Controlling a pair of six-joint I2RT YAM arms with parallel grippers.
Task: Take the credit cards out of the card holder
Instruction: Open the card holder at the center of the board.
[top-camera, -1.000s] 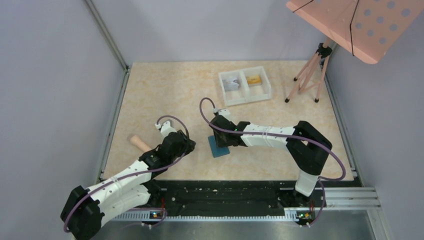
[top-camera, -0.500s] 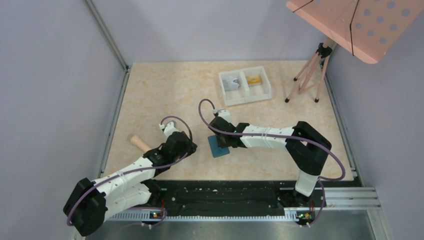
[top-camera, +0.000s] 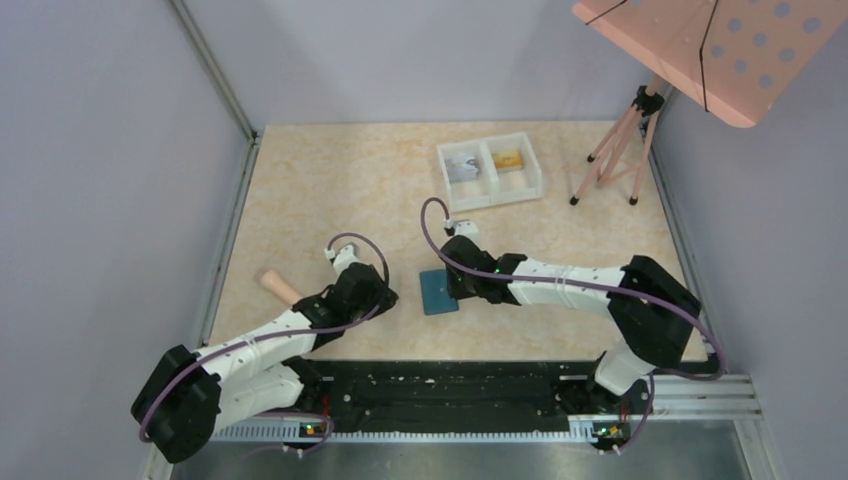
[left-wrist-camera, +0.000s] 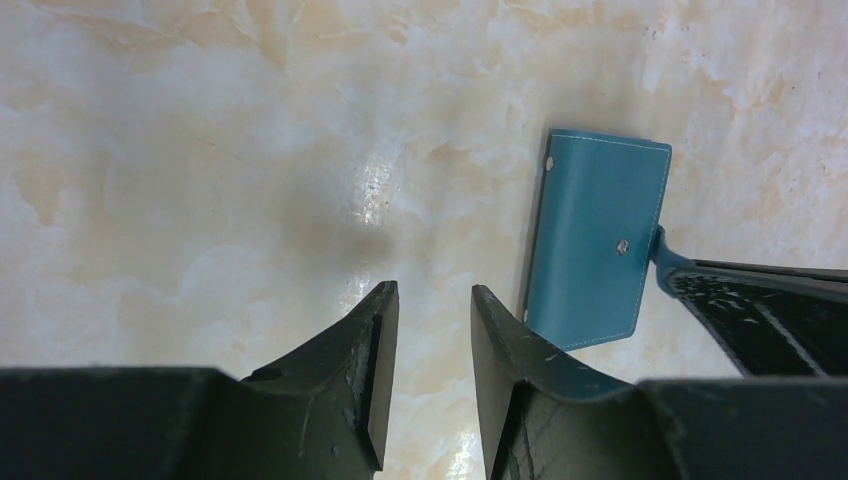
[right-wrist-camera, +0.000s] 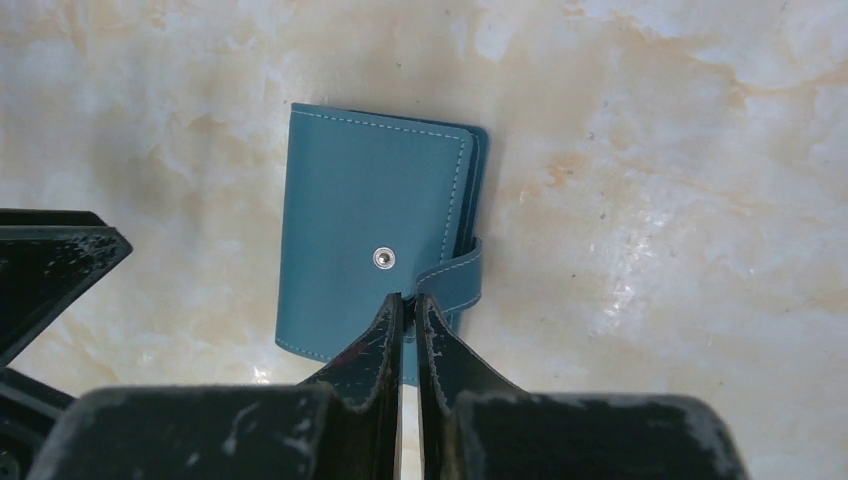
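The teal card holder (top-camera: 437, 291) lies closed and flat on the table, between the two arms. My right gripper (right-wrist-camera: 408, 297) is shut on the end of its snap tab (right-wrist-camera: 455, 280), which is undone and curls off the holder's (right-wrist-camera: 370, 230) right edge. My left gripper (left-wrist-camera: 432, 290) hovers open and empty just left of the holder (left-wrist-camera: 598, 240). In the top view, an orange-gold credit card (top-camera: 507, 158) lies in the white tray's right compartment. A greyish card (top-camera: 462, 166) lies in the left compartment. Whatever is inside the holder is hidden.
The white two-compartment tray (top-camera: 489, 196) stands at the back, right of centre. A wooden stick (top-camera: 280, 287) lies left of my left arm. A tripod (top-camera: 620, 150) carrying a pink perforated board (top-camera: 700, 50) stands at the back right. Walls close in the table's sides.
My right gripper has shut on the snap tab, and its arm has shifted right, uncovering the holder. My left arm has edged right towards the holder.
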